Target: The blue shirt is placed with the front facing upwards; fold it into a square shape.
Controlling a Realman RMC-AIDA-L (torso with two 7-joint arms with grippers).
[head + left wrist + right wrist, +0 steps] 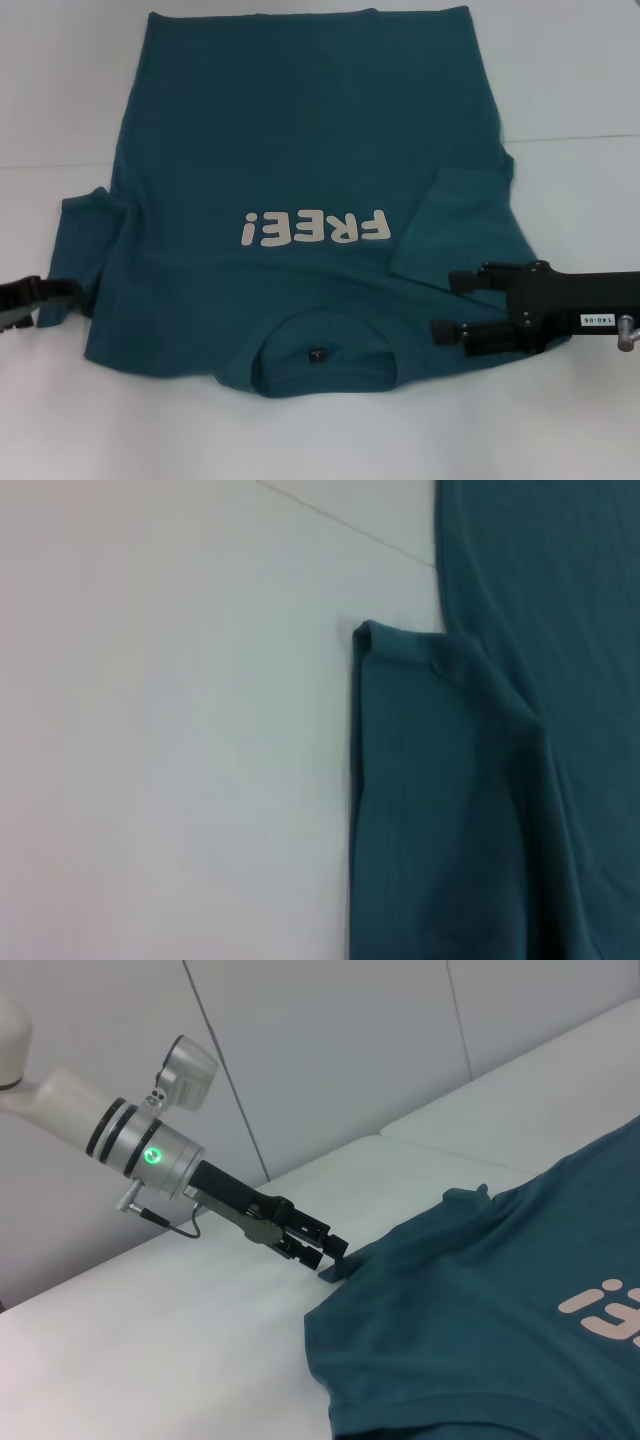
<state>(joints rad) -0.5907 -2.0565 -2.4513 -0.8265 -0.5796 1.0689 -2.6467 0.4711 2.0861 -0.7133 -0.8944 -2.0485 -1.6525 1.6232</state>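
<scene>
At the left edge of the head view, the left tool [50, 297] is seen low on the white, smooth surface [580, 80], its dark fingers reaching the hem of the shirt's left-side sleeve. In the right wrist view this same left tool [335, 1260] is shown at the end of a white and silver arm, with its black fingers spread apart on the sleeve's edge, which is lifted slightly off the surface. In the left wrist view only the sleeve cloth, part of the shirt's body and the pale surface are shown; the sleeve's corner is curled over on itself.

The large dark teal-blue short-sleeved cotton shirt [300, 140] is spread flat across the middle of the surface, front side up. Its collar lies nearest the robot, and its bottom hem lies at the far side. The bold white "FREE!" lettering [313, 229] is seen upside down across the chest, and a small dark neck tag [317, 355] lies inside the collar opening. The left-side sleeve is stretched outward with some wrinkling near the shoulder.

On the right, the other sleeve is already folded inward, lying as a flap on top of the shirt's body beside the lettering. The right tool [452, 305] is held well above the shirt's shoulder area on that side, its two black fingers spread apart and nothing between them. A small white label is seen on its black body.
</scene>
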